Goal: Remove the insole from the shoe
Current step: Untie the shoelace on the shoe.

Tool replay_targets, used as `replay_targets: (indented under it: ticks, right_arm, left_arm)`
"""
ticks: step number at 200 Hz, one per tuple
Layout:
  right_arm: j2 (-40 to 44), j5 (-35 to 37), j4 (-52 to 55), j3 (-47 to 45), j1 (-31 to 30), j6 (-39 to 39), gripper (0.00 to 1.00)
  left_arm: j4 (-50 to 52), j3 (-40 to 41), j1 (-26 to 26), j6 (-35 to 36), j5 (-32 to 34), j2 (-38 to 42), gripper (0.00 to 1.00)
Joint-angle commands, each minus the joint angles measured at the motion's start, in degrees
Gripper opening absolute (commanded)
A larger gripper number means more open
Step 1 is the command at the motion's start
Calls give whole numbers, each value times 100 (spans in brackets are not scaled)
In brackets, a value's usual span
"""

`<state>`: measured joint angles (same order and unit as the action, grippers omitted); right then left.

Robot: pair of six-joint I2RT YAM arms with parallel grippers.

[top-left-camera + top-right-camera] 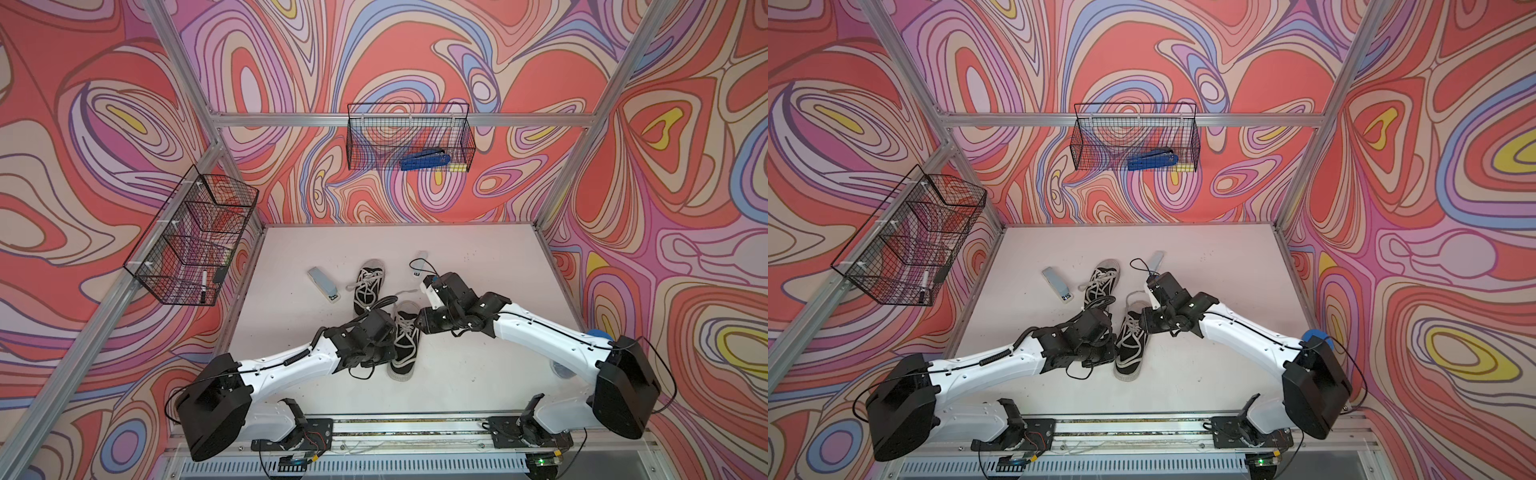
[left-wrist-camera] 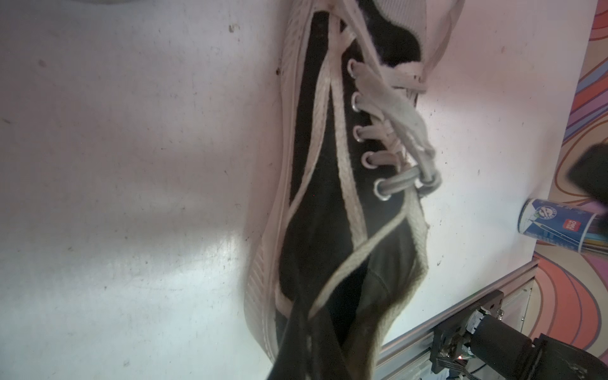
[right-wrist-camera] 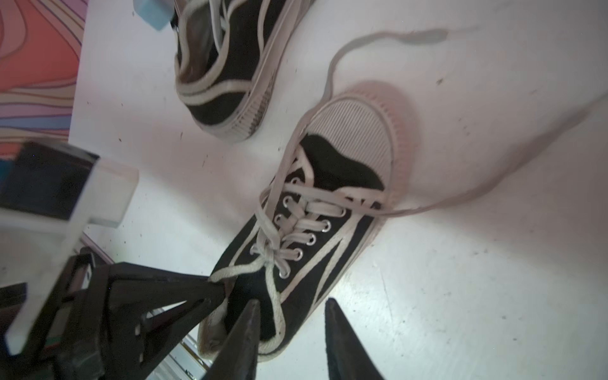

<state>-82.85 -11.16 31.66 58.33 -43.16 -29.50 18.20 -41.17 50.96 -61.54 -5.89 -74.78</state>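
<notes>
Two black canvas shoes with white laces lie on the white table. The near shoe point(image 1: 405, 345) point(image 1: 1130, 345) lies between my arms. My left gripper point(image 2: 307, 316) is shut on the collar rim of this shoe point(image 2: 332, 184), just behind its laces. My right gripper point(image 3: 292, 301) is open. One of its fingers point(image 3: 245, 332) hangs over the opening of the near shoe point(image 3: 329, 204); its mate is outside the side wall. The shoe's inside is dark, and I cannot tell whether an insole is in it. A grey-blue block point(image 1: 323, 284) lies flat left of the far shoe point(image 1: 368, 286).
A pale grey strip point(image 1: 420, 259) lies behind the right arm. A printed cup point(image 2: 556, 227) lies by the table's right edge. Wire baskets hang on the left wall point(image 1: 191, 237) and the back wall point(image 1: 409, 137), which holds a blue stapler point(image 1: 424, 160).
</notes>
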Motion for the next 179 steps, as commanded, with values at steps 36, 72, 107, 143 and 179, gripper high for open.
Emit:
replay_targets:
  ticks: [36,72,107,143,179]
  right_arm:
    - [-495,-194,-877,-132,-228,-360,37]
    - [-330,9,-929,-248,-222,-365,31]
    - [-460,-183,-1074,-281,-228,-384,28]
    - [-386,131,-919,-294,-224,-411,30]
    - [-119,417,-817,-492,-220,-408,31]
  left_arm:
    - [-22,-143,23,-48,197,34,0]
    - [-43,-172,28,-17,183,25,0]
    - [8,-223,29,37,159,3,0]
    - [51,-199,28,19,196,86,0]
    - [87,-196,29,10,189,87,0]
